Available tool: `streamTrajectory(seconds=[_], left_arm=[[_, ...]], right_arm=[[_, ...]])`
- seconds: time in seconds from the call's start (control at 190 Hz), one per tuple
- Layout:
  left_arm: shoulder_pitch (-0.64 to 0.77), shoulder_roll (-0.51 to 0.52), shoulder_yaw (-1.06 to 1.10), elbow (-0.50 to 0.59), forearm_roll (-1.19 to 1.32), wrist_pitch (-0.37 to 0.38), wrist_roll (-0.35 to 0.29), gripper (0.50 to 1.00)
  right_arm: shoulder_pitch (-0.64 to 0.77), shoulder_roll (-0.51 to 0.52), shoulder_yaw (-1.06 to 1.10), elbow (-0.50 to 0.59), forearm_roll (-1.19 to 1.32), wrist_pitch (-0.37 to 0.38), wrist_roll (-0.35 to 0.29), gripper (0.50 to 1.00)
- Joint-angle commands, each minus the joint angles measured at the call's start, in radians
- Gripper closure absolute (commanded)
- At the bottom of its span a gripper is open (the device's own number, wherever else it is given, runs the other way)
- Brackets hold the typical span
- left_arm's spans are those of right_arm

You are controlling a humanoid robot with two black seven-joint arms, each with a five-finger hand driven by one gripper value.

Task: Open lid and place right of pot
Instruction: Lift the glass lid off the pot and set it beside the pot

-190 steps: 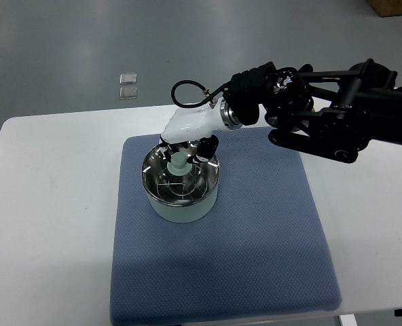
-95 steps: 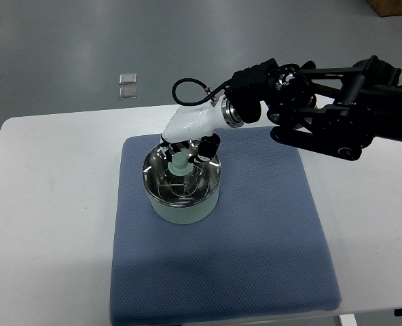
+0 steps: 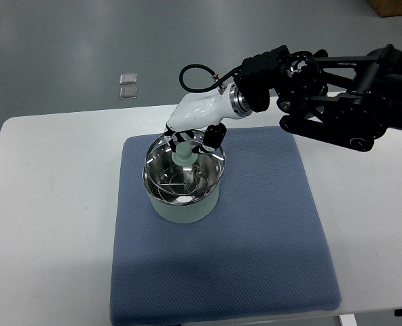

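Observation:
A pale green pot (image 3: 182, 207) with a shiny steel rim stands on the blue mat (image 3: 255, 238), towards its far left. Its glass lid (image 3: 199, 151) has a pale green knob (image 3: 183, 153). My right hand (image 3: 191, 140), white with dark fingers, comes in from the right on a black arm and is shut on that knob. The lid hangs slightly raised and tilted over the pot's far rim, and the steel inside shows beneath it. The left arm is out of view.
The mat lies on a white table (image 3: 45, 204). Bare mat stretches to the right of the pot and towards the front. Two small pale squares (image 3: 127, 85) lie on the grey floor beyond the table.
The right hand has moved up and a little to the right with the knob in its grasp, and the lid has come up off the pot's rim.

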Motion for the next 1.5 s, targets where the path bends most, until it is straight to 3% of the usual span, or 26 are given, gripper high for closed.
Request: streamTrajectory(seconds=[0.0,0.49,0.622,1.034,1.271,1.424,1.492], left_arm=[[0.0,0.0,0.0,0.0,-0.001,0.0,0.0,0.5],[0.002,0.0,0.0,0.0,-0.001,0.0,0.0,0.5],[0.0,0.0,0.0,0.0,-0.001,0.0,0.0,0.5],[0.0,0.0,0.0,0.0,-0.001,0.0,0.0,0.5],[0.0,0.0,0.0,0.0,0.001,0.0,0.0,0.5],[0.0,0.0,0.0,0.0,-0.001,0.0,0.0,0.5],[0.0,0.0,0.0,0.0,0.0,0.0,0.0,0.5]], right_arm=[[0.0,-0.026,0.002,0.009,0.0,-0.002,0.0,1.0],[-0.015,-0.261,0.016,0.048,0.005,-0.015,0.001,1.0],[-0.067,-0.325,0.013,0.058,0.003,-0.049,0.006,1.0],[-0.238,-0.319,0.008,0.044,-0.015,-0.098,0.003,1.0],[-0.325,-0.283,0.002,-0.005,-0.03,-0.163,0.001,1.0],[-0.343,-0.275,0.003,-0.01,-0.03,-0.173,0.003,0.91],[-0.345,-0.27,0.003,-0.01,-0.03,-0.175,0.003,0.818]])
